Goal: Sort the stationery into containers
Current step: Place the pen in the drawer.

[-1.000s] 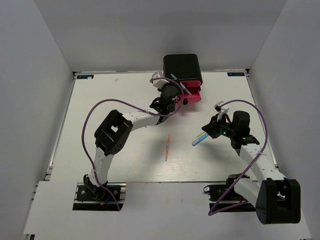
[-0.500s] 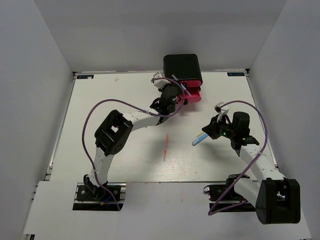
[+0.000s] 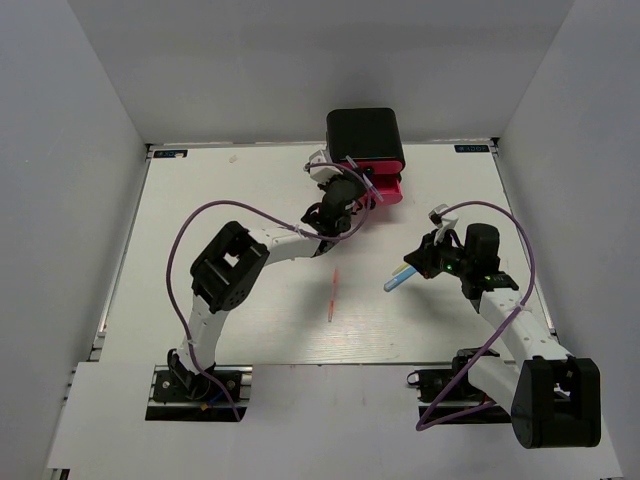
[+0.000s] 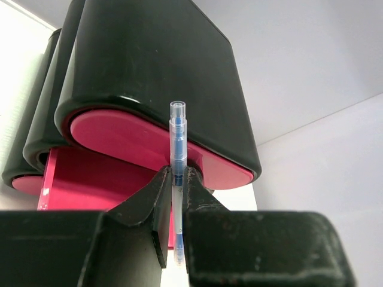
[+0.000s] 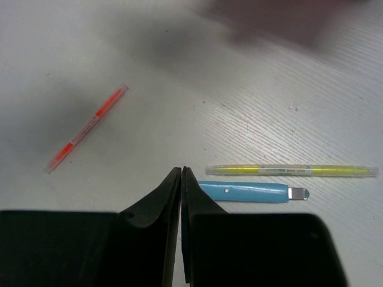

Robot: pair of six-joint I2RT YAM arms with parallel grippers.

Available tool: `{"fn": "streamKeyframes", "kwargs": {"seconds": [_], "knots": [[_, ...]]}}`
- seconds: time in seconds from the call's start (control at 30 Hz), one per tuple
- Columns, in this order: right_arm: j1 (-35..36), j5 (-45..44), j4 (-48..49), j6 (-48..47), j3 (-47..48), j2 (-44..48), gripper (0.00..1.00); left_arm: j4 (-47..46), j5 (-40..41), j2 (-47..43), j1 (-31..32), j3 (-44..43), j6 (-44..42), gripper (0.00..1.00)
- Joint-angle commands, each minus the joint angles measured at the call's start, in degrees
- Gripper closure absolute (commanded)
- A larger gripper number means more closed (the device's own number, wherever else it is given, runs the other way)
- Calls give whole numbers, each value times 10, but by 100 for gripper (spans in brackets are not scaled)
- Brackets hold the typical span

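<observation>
The containers are pink drawers (image 3: 384,186) in a black box (image 3: 364,133) at the table's far edge; one drawer (image 4: 90,179) is pulled out under a closed one (image 4: 131,139). My left gripper (image 3: 347,187) (image 4: 177,174) hangs just in front of them, shut on a thin clear pen with blue inside (image 4: 178,140) that stands upright between the jaws. My right gripper (image 3: 421,257) (image 5: 181,171) is shut with nothing visible in it, above the table. Just beside it lie a light-blue utility knife and a yellow pen (image 5: 291,170). A red pen (image 5: 87,128) (image 3: 333,296) lies mid-table.
White walls close in the table on the left, back and right. The black box (image 4: 155,66) fills most of the left wrist view. Purple cables loop over both arms.
My left gripper has sunk slightly with the pen. The right arm and the pens on the table have stayed put.
</observation>
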State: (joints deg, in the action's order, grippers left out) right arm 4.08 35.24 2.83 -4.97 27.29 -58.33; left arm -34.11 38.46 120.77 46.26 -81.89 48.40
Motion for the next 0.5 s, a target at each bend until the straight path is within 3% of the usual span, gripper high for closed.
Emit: {"fn": "streamKeyframes", "kwargs": {"seconds": [0.0,0.47], "knots": [[-4,4,10,-11,-5,10,91,-48,7,-11,3,14,-9,98],[-5,5,9,-14,-9,13,91,-150,57,1,3,14,-21,100]]}}
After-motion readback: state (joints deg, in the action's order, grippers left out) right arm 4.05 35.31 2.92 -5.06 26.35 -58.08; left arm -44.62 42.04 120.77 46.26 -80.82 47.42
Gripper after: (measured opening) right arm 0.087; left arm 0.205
